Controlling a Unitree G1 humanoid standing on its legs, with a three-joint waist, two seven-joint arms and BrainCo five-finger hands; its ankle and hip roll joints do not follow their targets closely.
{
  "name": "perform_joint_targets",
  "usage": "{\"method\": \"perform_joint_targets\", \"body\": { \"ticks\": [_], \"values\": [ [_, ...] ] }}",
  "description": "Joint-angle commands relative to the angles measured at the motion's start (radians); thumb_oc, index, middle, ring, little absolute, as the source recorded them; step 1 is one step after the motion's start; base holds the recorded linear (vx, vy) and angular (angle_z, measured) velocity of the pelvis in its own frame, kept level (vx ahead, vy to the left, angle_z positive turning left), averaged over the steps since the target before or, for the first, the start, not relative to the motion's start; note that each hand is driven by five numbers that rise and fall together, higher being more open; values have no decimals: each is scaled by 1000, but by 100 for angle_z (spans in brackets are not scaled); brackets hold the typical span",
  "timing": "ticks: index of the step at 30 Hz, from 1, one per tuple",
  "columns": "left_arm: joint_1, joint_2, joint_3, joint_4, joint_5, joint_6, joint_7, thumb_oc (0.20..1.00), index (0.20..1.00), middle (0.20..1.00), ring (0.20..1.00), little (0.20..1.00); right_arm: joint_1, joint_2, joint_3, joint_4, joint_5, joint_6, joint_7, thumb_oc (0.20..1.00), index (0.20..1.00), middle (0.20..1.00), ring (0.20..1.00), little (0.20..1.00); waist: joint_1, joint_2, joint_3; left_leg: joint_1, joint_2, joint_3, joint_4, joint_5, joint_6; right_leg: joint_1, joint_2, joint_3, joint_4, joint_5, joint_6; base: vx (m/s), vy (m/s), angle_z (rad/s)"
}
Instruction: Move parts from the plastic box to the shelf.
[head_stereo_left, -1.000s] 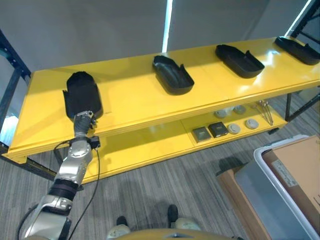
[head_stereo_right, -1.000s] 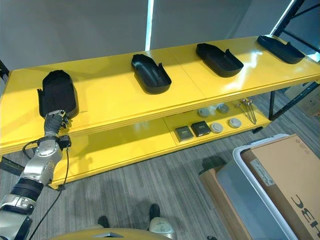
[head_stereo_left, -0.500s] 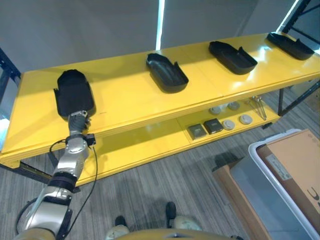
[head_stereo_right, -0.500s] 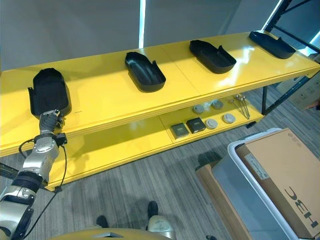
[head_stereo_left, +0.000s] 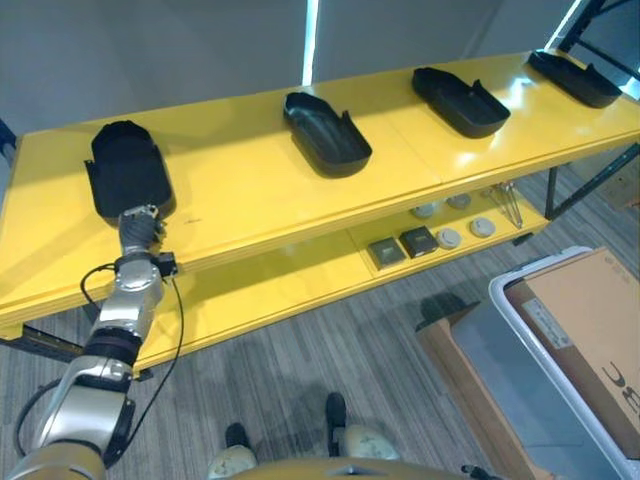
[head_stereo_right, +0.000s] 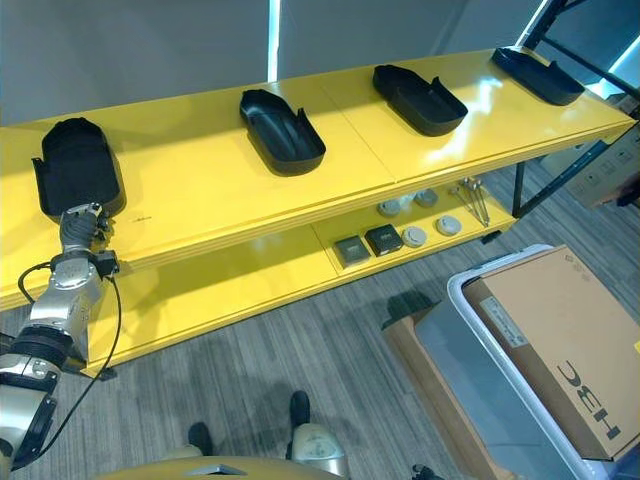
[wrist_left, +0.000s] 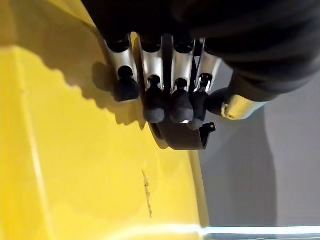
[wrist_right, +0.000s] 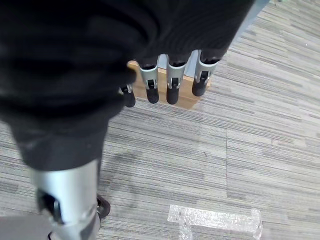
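Four black parts lie spaced along the yellow shelf before a grey wall. Left hand is at the near end of the leftmost; right hand hangs relaxed over grey floor.

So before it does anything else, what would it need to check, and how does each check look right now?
1. Leftmost black part resting flat on the yellow shelf: ok.
2. Left robot hand let go of that part: cannot tell; its fingers reach the part's near end, contact unclear.
3. Right robot hand free for the next pick: ok, relaxed fingers over the floor, holding nothing.
4. Three other black parts spaced apart along the shelf: ok.
5. Parts left in the plastic box: cannot tell.
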Motion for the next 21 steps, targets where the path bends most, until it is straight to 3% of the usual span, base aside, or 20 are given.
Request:
{"method": "perform_joint_targets", "body": {
  "ticks": [1,6,7,8,9,14,15,18,21],
  "values": [
    [-123,46,13,105,-23,-45,-15,200,200,200,200,200,6,-51,62,-6,-16,19,8,1000,1000,1000,1000,1000,-13,3,-7,-84,17,-13,126,-107,34,7,-45,20,63,-128,74,0,0,0],
    [-115,41,6,90,-36,-75,-43,200,200,200,200,200,10,-49,55,0,-16,9,3,1000,1000,1000,1000,1000,-10,5,-7,-83,14,-16,124,-108,34,9,-47,18,60,-127,75,0,0,0],
    [-106,33,5,79,-36,-87,-52,404,404,404,404,404,12,-47,52,1,-17,6,3,1000,1000,1000,1000,1000,-8,5,-9,-81,13,-17,123,-108,34,12,-47,16,59,-127,75,0,0,0],
    [-97,25,4,69,-35,-99,-58,903,903,903,903,903,13,-45,52,2,-17,4,2,1000,1000,1000,1000,1000,-5,5,-10,-80,13,-17,122,-108,34,13,-48,15,59,-127,74,0,0,0],
    [-90,18,2,60,-40,-110,-69,1000,1000,1000,1000,1000,14,-43,51,4,-17,3,0,1000,1000,1000,1000,1000,-4,6,-12,-79,12,-18,121,-109,35,15,-48,14,59,-128,74,0,0,0],
    [-20,-25,1,-60,-55,-172,-131,1000,1000,1000,1000,1000,19,-28,38,17,-19,-7,-7,1000,1000,1000,1000,1000,14,13,-23,-69,4,-25,113,-110,37,27,-53,5,54,-130,72,-2,0,1],
    [30,-49,-2,-150,-62,-221,-140,1000,1000,1000,1000,1000,22,-17,29,21,-17,-10,-13,1000,1000,1000,1000,1000,25,15,-28,-62,0,-29,107,-112,38,37,-57,-1,52,-132,71,0,0,0],
    [148,-77,0,-381,-63,-257,-232,1000,1000,1000,1000,1000,21,-2,2,25,-10,-2,-16,1000,1000,1000,1000,1000,54,22,-40,-47,-7,-40,98,-114,37,57,-65,-19,44,-132,67,-44,-6,7],
    [244,-95,4,-477,-58,-175,-256,1000,1000,1000,1000,1000,18,5,-17,22,-5,8,-17,1000,1000,1000,1000,1000,75,31,-46,-34,-10,-45,85,-112,34,76,-68,-33,33,-130,65,-54,-7,8]
  ]
}}
